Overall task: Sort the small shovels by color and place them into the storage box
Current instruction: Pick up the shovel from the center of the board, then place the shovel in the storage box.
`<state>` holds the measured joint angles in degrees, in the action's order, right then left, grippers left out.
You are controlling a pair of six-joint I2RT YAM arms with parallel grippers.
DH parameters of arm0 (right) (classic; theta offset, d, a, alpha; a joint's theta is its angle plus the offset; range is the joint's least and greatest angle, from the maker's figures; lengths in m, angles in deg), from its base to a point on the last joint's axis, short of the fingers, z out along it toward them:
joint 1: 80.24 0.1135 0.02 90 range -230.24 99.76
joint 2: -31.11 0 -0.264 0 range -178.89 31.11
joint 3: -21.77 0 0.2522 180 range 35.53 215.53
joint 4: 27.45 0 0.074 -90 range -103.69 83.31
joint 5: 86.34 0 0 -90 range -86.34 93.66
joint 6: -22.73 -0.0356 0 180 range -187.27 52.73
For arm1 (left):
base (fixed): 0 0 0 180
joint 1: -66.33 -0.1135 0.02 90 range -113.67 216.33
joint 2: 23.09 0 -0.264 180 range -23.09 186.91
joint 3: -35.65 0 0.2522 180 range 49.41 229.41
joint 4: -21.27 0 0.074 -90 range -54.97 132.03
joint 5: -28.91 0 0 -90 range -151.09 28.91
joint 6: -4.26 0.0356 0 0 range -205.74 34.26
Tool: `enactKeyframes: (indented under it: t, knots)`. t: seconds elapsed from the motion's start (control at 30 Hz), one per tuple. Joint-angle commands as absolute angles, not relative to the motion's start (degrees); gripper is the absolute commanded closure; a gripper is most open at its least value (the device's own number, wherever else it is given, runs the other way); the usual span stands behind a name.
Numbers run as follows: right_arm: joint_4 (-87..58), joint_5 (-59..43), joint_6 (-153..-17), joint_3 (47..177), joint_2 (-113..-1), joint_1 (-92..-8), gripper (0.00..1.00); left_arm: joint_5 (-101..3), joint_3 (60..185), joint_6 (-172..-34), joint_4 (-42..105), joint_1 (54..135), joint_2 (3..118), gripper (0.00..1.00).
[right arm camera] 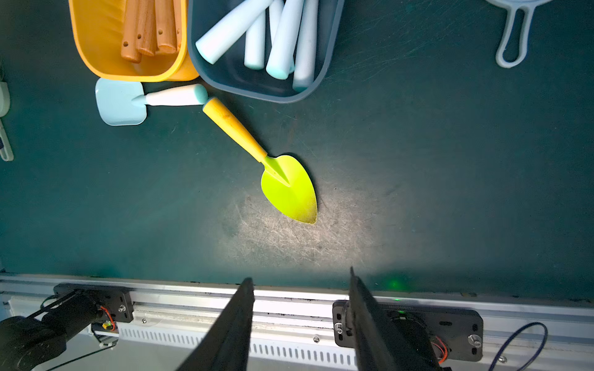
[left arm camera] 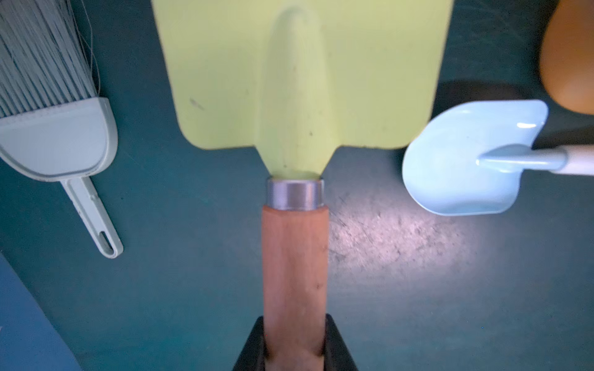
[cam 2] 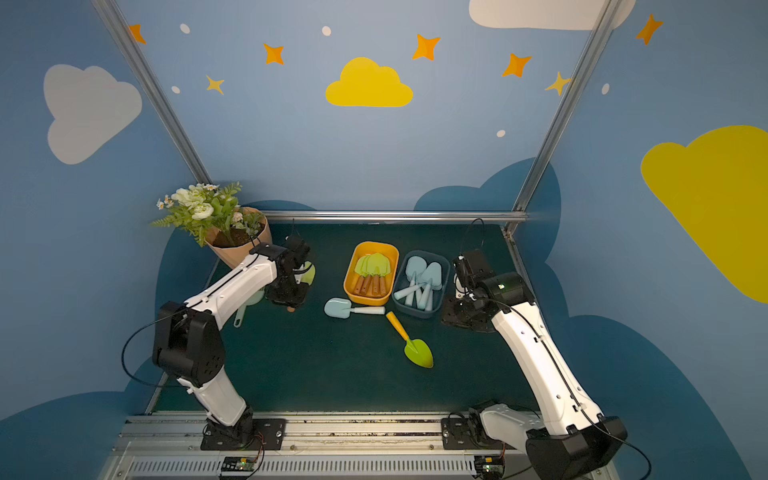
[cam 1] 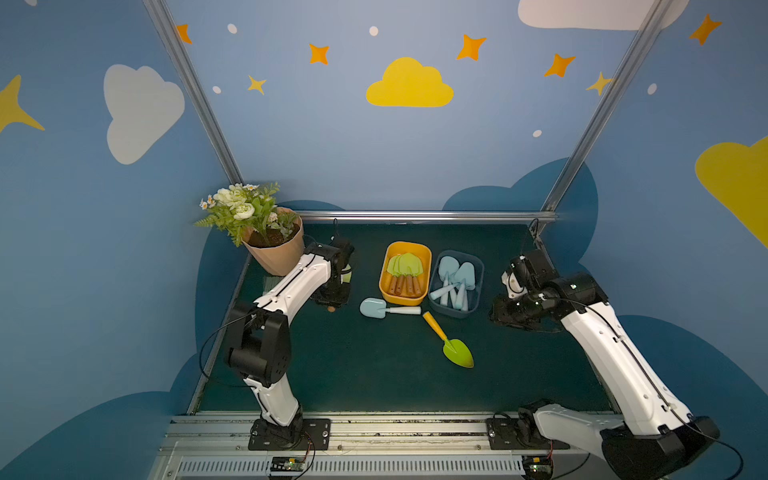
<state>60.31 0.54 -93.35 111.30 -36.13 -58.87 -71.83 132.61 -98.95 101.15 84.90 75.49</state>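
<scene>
My left gripper (left arm camera: 295, 345) is clamped tight on the brown wooden handle of a lime-green, flat-bladed small shovel (left arm camera: 299, 80). My right gripper (right arm camera: 299, 276) hangs part-open and empty.

In both top views the held shovel is left of centre under my left wrist, apart from the yellow-orange plastic storage box (cam 1: 382, 286) at centre, which holds other green-bladed shovels (cam 1: 405, 266). The dark blue-grey plastic box (cam 1: 451, 312) touching it holds light blue shovels (cam 1: 455, 276). I judge this the pick-up step. Next I must carry it rightward over the orange rim and let go with the blade alongside the rest. On the dark green mat (cam 1: 332, 374), just below the boxes, wait a light blue plastic shovel (cam 1: 372, 308) with a pale handle and a lime-green pointed shovel (cam 1: 457, 352) with an orange handle.
</scene>
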Motion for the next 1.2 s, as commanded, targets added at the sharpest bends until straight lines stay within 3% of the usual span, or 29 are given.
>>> enactKeyframes:
  t: [0.0,0.27,0.83,1.17]
  knots:
    - [61.05,-1.18,-92.72,110.94,-34.66,-59.15,0.51,-71.2,135.05,-102.15,106.33,86.42,71.77,0.97]
    - [61.96,-1.97,-92.4,110.75,-33.72,-59.15,0.5,-65.94,145.68,-105.22,107.96,93.44,73.11,0.97]
    - [63.48,0.32,-91.99,109.01,-30.93,-59.5,0.5,-65.06,203.32,-110.26,124.51,106.82,112.07,0.97]
    - [61.39,0.22,-91.57,105.8,-31.28,-59.63,0.5,-67.94,205.41,-112.34,123.22,106.51,120.32,0.97]
